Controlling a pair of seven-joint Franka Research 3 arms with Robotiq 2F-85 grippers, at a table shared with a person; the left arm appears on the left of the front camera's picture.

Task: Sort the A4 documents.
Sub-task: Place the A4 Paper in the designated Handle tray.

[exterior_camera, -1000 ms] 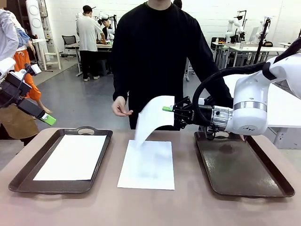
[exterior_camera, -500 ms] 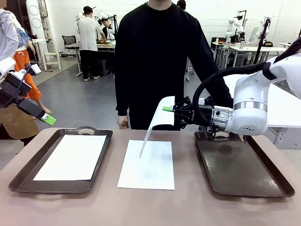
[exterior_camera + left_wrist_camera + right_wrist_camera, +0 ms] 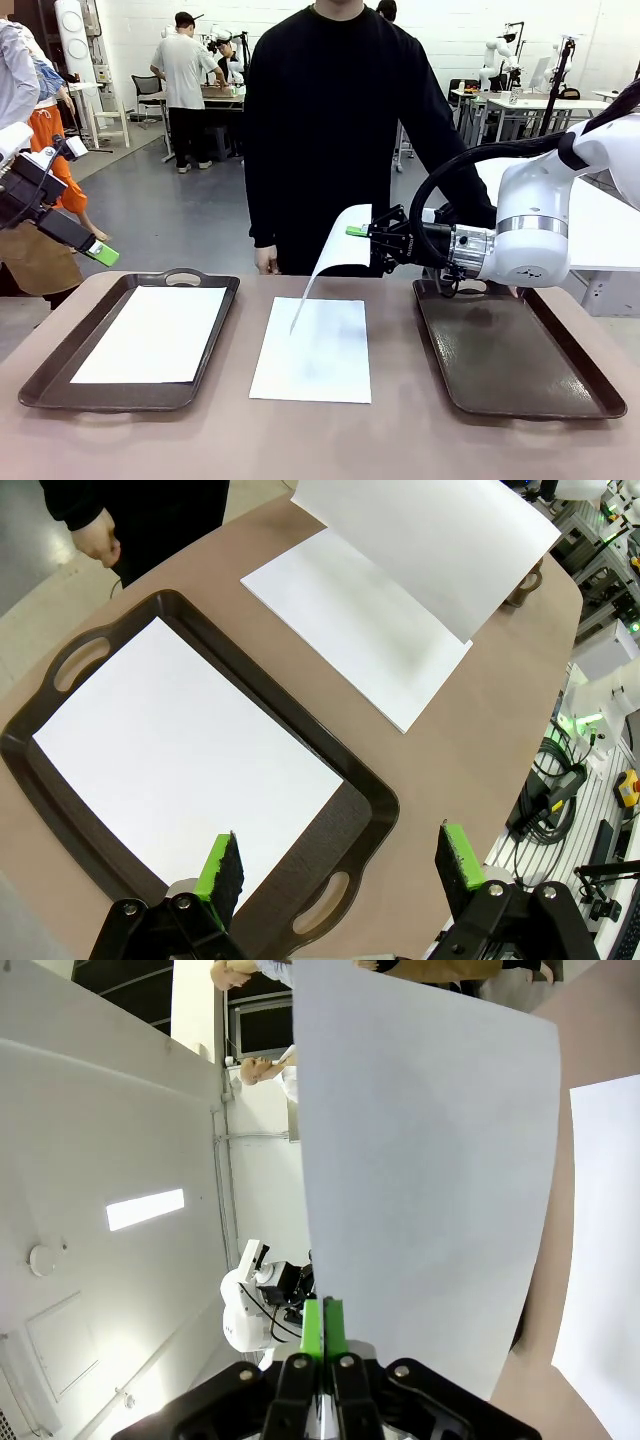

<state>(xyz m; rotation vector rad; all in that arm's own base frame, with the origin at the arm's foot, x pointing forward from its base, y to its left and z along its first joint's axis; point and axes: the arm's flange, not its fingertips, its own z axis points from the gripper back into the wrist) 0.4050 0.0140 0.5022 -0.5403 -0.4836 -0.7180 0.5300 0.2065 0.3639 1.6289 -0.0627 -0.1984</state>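
The right gripper (image 3: 352,231) pinched the hanging sheet (image 3: 338,245) by its edge above the flat sheet (image 3: 315,350), seemingly clear of it. Left of the flat sheet, a third sheet (image 3: 150,333) lay in a tray (image 3: 60,360), and the left gripper (image 3: 340,860) gaped wide above it.

Held sheet (image 3: 430,550) cut off by the top edge

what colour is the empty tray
The tray is dark brown; front view shows it best.
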